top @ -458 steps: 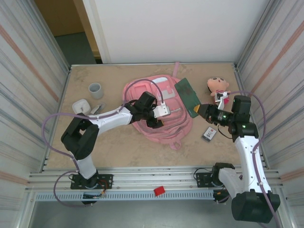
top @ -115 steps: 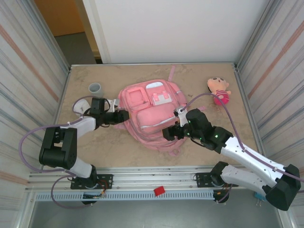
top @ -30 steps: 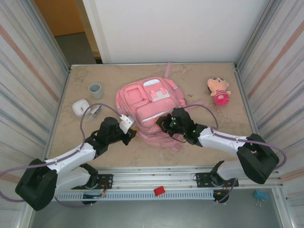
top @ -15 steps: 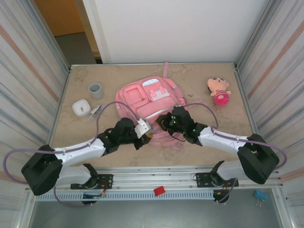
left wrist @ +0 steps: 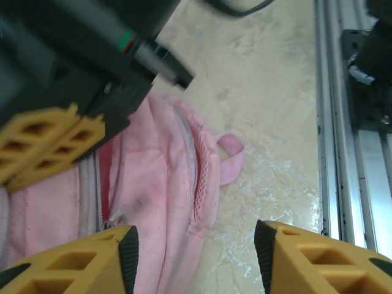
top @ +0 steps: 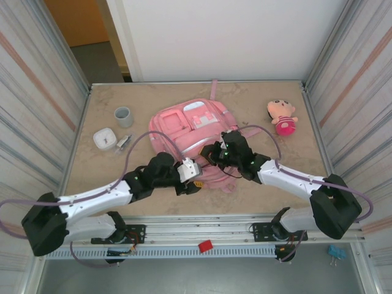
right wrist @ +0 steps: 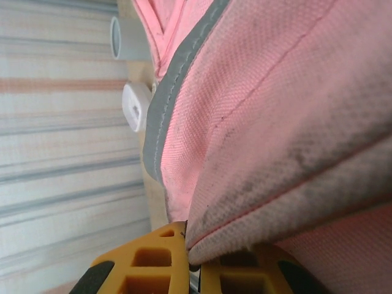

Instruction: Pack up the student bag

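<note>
One student bag (top: 190, 131) lies flat at the centre of the desk (top: 98, 165), with its front pockets facing up. Its long axis runs from 12 o'clock to 6 o'clock, leaning only a little. The carry loop (top: 214, 87) at the top points to about 5 o'clock, toward the arm bases. The bottom edge points to about 12 o'clock, toward the far wall.

Two arms reach to the top part of the bag, one from each side. The right tool (top: 208, 156) comes in from about 4 o'clock and is closed on a fold of the pink cloth. In its wrist view the fold goes in between the two yellow fingers (right wrist: 153, 263). The left tool (left wrist: 196, 257) comes in from about 8 o'clock and stands open just beside the bag's top corner. Its two yellow pads are well apart and grip nothing. The side seam of the bag and one small pink strap loop (left wrist: 229, 158) lie under the gap.

Around the bag I count four more things. One grey cup (top: 123, 116) stands upright at about 10 o'clock from it. One white case (top: 105, 138) sits at about 9 o'clock, well apart from it. One small metal thing lies beside the case. One plush doll (top: 280, 116) lies at about 2 o'clock, not touching the bag.
</note>
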Robot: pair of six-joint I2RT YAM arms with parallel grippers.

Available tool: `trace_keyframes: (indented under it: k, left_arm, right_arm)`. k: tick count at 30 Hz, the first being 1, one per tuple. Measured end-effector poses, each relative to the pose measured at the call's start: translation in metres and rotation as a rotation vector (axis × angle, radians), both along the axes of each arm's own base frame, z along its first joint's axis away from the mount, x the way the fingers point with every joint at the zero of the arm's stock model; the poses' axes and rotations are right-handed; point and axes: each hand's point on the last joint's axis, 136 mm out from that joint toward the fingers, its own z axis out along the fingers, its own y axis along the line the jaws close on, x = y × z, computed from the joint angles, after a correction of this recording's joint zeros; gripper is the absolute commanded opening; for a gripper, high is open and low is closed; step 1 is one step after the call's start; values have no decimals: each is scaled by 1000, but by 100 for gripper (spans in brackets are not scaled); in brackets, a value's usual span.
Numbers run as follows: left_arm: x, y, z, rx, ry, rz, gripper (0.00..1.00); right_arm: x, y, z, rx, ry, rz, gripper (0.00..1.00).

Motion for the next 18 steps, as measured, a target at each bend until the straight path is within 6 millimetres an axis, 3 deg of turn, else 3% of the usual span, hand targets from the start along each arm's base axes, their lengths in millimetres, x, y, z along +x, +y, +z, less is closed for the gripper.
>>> trace_keyframes:
  k: [3,6,13,18]
  left_arm:
    - [2,13,16,17,-123,5,59]
    - [10,25,17,79,-229,35,60]
    - [32,53,-24,227,-295,90,62]
    - [45,51,-33,247,-312,93,63]
  right_arm:
    - [-1,-1,3,-24,-19,50,0]
    - [-1,-2,7,-45,-39,92,0]
    - [-8,-3,4,-74,-48,143,0]
    - [-14,-4,4,-75,-37,162,0]
